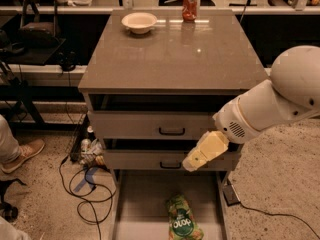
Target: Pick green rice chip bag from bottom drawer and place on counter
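The green rice chip bag [183,220] lies on the floor of the bottom drawer [142,199], right of its middle, with its dark green oval facing up. The drawer is pulled out towards me. The gripper [192,163], cream-coloured, hangs from the white arm [272,104] that reaches in from the right. It is in front of the middle drawer's face, above the bag and apart from it. The counter [175,54] is the glossy grey-brown top of the cabinet.
A white bowl [139,21] and a red soda can [190,5] stand at the back of the counter. Two upper drawers with black handles [171,131] are shut. Cables [85,184] and small items lie on the floor at the left. A person's shoe [22,154] is at far left.
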